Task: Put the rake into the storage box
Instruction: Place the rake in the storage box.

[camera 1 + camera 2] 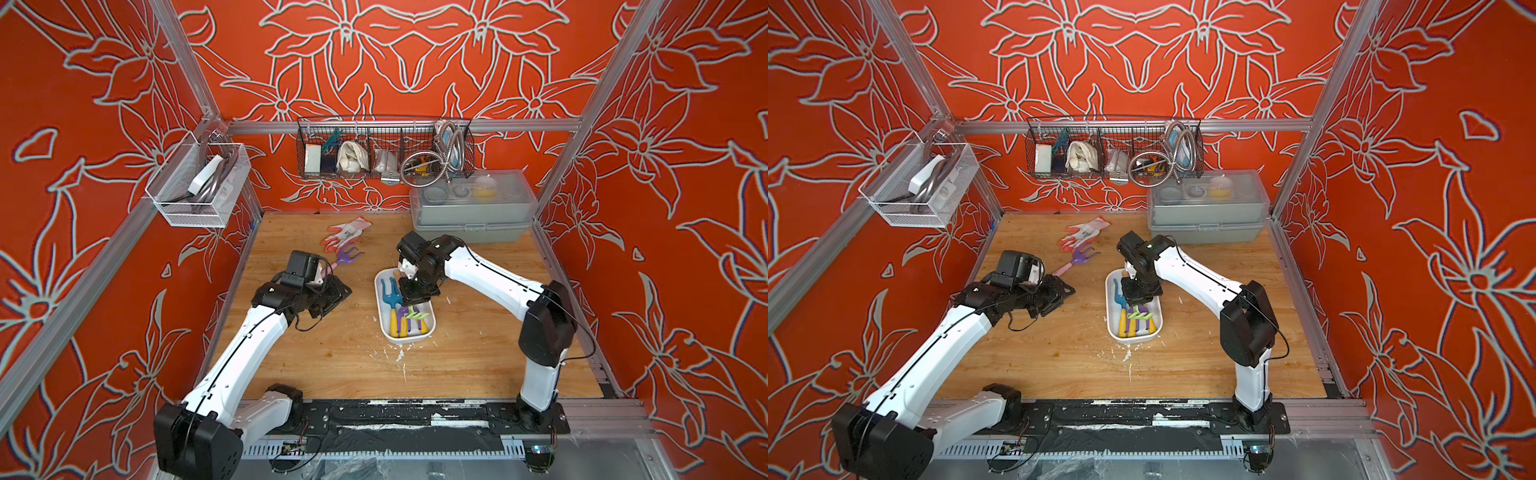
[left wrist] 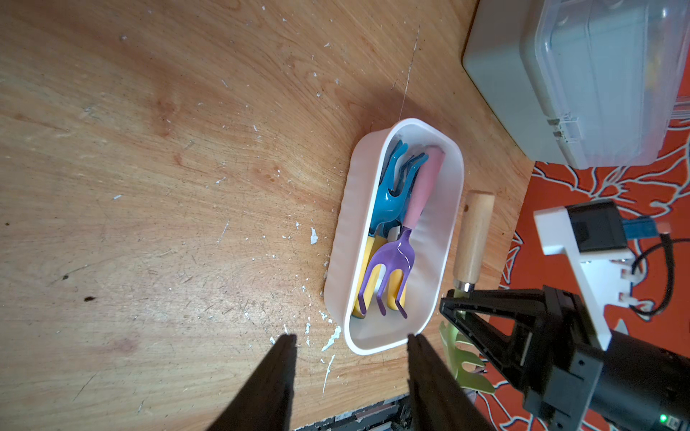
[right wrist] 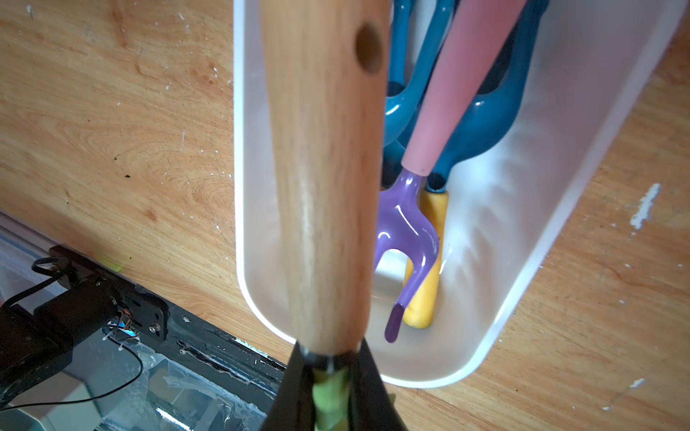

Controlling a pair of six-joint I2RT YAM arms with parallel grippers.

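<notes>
We should lower the green-tined, wooden-handled rake (image 3: 325, 186), clamped in our right claw (image 3: 330, 356), level into the white plastic storage box (image 3: 496, 231).

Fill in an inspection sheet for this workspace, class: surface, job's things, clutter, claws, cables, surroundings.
Surface: wooden table, scuffed, white flecks.
Job's things: green rake held over the storage box; four other rakes inside.
Clutter: purple rake, glove, grey lidded box.
Claws: left claw open, empty; right claw shut on green rake.
Cables: black loop at left wrist.
Surroundings: wire baskets, red floral walls.
</notes>
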